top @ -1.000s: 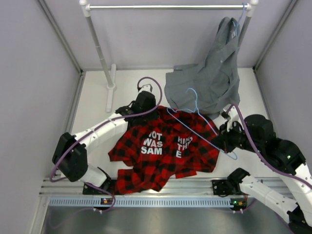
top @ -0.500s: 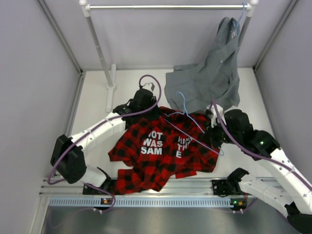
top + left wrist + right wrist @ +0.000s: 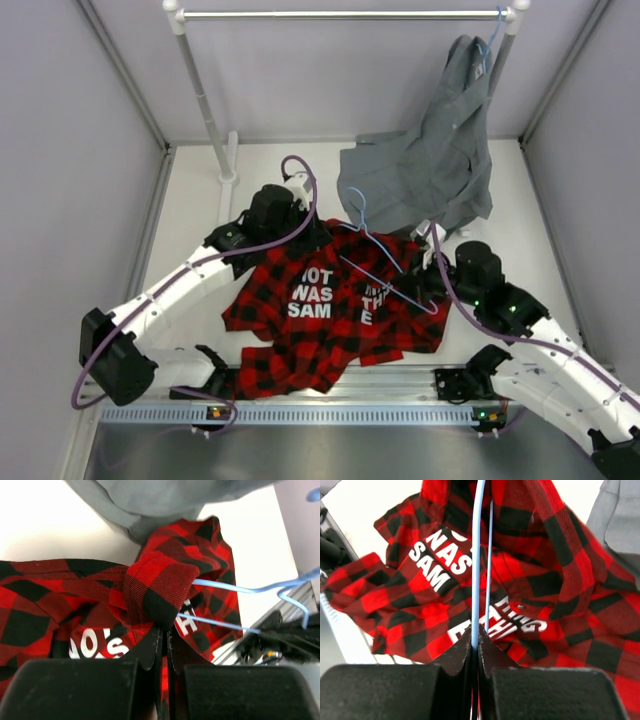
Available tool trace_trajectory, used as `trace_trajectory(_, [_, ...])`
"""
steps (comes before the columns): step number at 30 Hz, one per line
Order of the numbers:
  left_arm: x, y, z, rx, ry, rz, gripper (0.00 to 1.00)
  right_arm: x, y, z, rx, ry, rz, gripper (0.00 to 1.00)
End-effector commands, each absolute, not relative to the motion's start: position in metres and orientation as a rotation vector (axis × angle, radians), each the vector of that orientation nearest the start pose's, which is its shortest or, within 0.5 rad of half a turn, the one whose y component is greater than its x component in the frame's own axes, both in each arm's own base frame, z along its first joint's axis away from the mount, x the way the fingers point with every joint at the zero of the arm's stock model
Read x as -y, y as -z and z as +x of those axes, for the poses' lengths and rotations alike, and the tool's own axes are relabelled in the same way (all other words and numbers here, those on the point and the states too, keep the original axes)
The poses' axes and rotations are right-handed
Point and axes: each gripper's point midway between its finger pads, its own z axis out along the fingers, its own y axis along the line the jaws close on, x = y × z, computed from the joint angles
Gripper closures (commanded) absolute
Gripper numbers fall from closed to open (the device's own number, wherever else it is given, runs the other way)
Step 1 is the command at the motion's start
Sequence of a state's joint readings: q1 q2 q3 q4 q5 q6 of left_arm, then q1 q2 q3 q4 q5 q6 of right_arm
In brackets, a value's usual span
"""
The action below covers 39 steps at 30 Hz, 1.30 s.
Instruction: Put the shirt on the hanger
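The red-and-black plaid shirt [image 3: 340, 310] lies crumpled on the table, its white lettering up. My left gripper [image 3: 300, 235] is shut on a fold of the shirt's far edge [image 3: 162, 592] and lifts it. My right gripper [image 3: 432, 285] is shut on the thin light-blue hanger [image 3: 385, 265], which lies slanted over the shirt with its hook [image 3: 355, 200] pointing away. In the right wrist view the hanger wire [image 3: 479, 555] runs straight out from my shut jaws over the shirt [image 3: 530, 580]. In the left wrist view the hanger [image 3: 240, 587] reaches in beside the lifted fold.
A plain grey shirt [image 3: 425, 165] hangs from a second blue hanger on the white rail [image 3: 340, 14] at the back right, its hem resting on the table just behind the plaid shirt. The rail's left post [image 3: 205, 110] stands behind the left arm. Walls enclose both sides.
My right arm has carried the hanger left and toward the shirt's middle. My left gripper has risen slightly, still holding the shirt's far edge.
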<state>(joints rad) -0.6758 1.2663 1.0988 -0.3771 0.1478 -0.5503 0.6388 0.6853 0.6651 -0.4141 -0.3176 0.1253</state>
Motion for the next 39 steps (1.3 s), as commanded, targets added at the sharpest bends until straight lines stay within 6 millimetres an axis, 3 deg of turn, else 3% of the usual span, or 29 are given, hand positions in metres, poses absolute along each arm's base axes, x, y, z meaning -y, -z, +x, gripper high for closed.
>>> trace_trajectory(1, [0.277, -0.236, 0.251, -2.198, 0.928, 0.357, 1.0, -0.22, -0.229, 0.184, -1.643, -0.815, -0.792, 1.0])
trace_trajectory(7, [0.271, -0.253, 0.23, -2.182, 0.957, 0.459, 1.0, -0.23, -0.222, 0.179, -1.567, -0.877, -0.845, 1.0])
trace_trajectory(13, [0.262, -0.275, 0.208, -2.136, 0.992, 0.517, 1.0, -0.24, -0.215, 0.189, -1.575, -0.889, -0.853, 1.0])
trace_trajectory(20, [0.252, -0.286, 0.193, -2.126, 0.973, 0.575, 1.0, -0.235, -0.227, 0.204, -1.544, -0.826, -0.779, 1.0])
trace_trajectory(24, [0.256, -0.287, 0.185, -2.137, 0.972, 0.643, 1.0, -0.224, -0.229, 0.217, -1.538, -0.693, -0.797, 1.0])
trace_trajectory(28, [0.267, -0.296, 0.17, -2.115, 0.984, 0.757, 1.0, -0.232, -0.235, 0.199, -1.484, -0.738, -0.937, 1.0])
trace_trajectory(31, [0.273, -0.304, 0.166, -2.098, 0.966, 0.793, 1.0, -0.232, -0.228, 0.191, -1.483, -0.753, -0.987, 1.0])
trace_trajectory(34, [0.277, -0.307, 0.169, -2.105, 0.926, 0.786, 1.0, -0.234, -0.238, 0.179, -1.374, -0.805, -0.981, 1.0])
trace_trajectory(35, [0.277, -0.307, 0.17, -2.112, 0.919, 0.779, 1.0, -0.237, -0.254, 0.174, -1.297, -0.849, -0.947, 1.0])
trace_trajectory(36, [0.275, -0.306, 0.176, -2.117, 0.883, 0.752, 1.0, -0.238, -0.25, 0.17, -1.284, -0.873, -0.935, 1.0])
trace_trajectory(39, [0.268, -0.303, 0.186, -2.138, 0.811, 0.681, 1.0, -0.236, -0.27, 0.163, -1.202, -0.92, -0.871, 1.0])
